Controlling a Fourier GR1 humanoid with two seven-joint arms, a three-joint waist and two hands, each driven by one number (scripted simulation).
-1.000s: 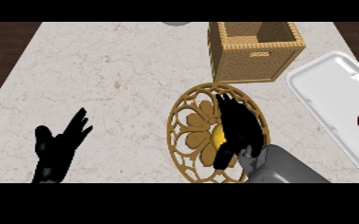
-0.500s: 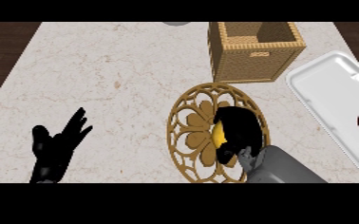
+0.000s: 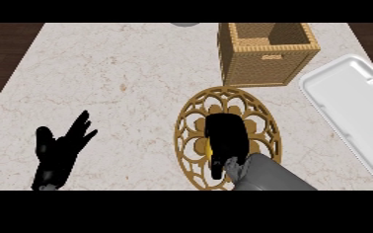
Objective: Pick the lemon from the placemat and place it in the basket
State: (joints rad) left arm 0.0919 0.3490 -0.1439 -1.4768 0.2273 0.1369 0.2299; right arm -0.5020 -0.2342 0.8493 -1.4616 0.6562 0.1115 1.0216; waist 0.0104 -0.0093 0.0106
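The lemon (image 3: 209, 149) is held over the placemat (image 3: 191, 128), near its middle, and shows only as a thin yellow sliver at the left edge of the right robot hand (image 3: 226, 140). That robot hand lies over the lemon, palm down, fingers curled round it and pointing up the view; most of the fruit is hidden beneath it. The grey forearm enters from the lower edge, angled up and left over the placemat's lower part. The placemat is a round golden openwork piece on the marbled counter (image 3: 124, 74). The basket (image 3: 268, 54), a square wicker box with an open top, stands just beyond the placemat's far rim, apart from it. A white tray (image 3: 342, 98) lies to the right of placemat and basket, partly cut by the view's edge. The left robot hand (image 3: 58, 150) rests open at the lower left, fingers up and spread, well apart from the placemat.
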